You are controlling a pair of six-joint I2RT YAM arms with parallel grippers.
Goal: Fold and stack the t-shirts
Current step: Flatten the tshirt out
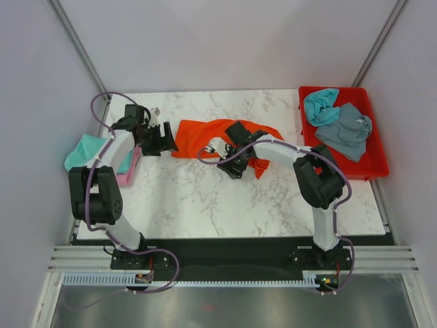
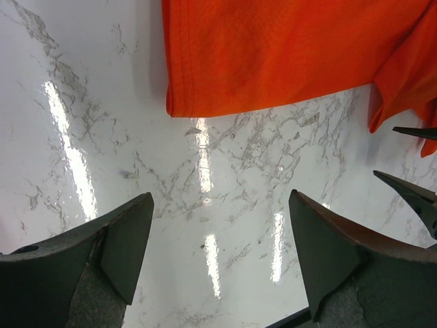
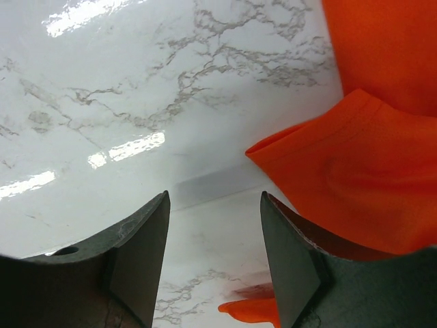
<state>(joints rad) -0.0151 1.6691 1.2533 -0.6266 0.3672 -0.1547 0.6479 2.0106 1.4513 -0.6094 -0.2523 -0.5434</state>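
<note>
The bright orange t-shirt (image 1: 205, 135) lies spread on the marble table (image 1: 198, 198). My left gripper (image 1: 164, 139) is open and empty just left of its left edge; in the left wrist view the shirt's hem (image 2: 287, 55) lies ahead of the fingers. My right gripper (image 1: 235, 140) is open and empty over bare table at the shirt's front edge; in the right wrist view an orange fold (image 3: 362, 178) lies beside the right finger (image 3: 300, 260). A teal t-shirt (image 1: 92, 152) lies on a pink one (image 1: 130, 171) at the left edge. A teal t-shirt (image 1: 321, 104) and a grey-blue t-shirt (image 1: 347, 130) lie in the red tray (image 1: 377, 164).
The red tray stands at the table's right back corner. White walls and metal frame posts enclose the table. The arm bases sit at the near edge.
</note>
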